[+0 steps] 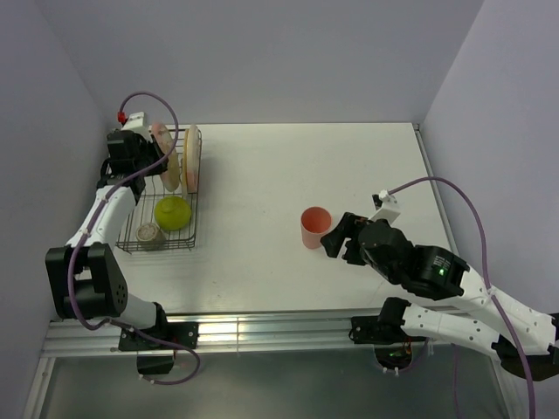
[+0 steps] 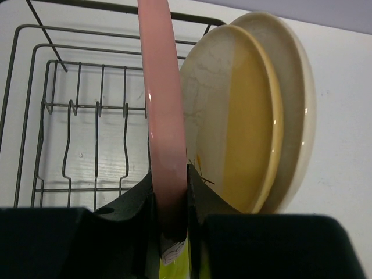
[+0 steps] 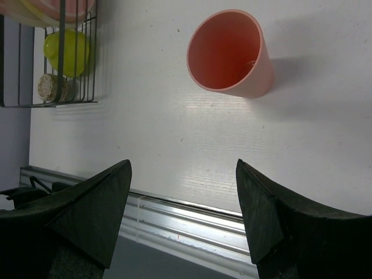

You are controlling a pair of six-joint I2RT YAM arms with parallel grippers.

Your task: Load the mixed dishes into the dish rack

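Note:
The black wire dish rack (image 1: 128, 234) stands at the table's left. My left gripper (image 1: 147, 150) is shut on the rim of a pink plate (image 2: 163, 99), held on edge over the rack's far end (image 2: 35, 99). Two cream and yellow plates (image 2: 250, 122) stand on edge beside it (image 1: 191, 157). A lime-green bowl (image 1: 173, 212) and a small grey speckled dish (image 1: 148, 233) sit in the rack's near end. The salmon-pink cup (image 1: 314, 227) stands upright on the table, also in the right wrist view (image 3: 229, 55). My right gripper (image 1: 335, 239) is open, just right of the cup.
A metal rail (image 1: 262, 332) runs along the table's near edge. Grey walls close in the left, back and right sides. The rack's upright prongs (image 2: 96, 139) show left of the held plate.

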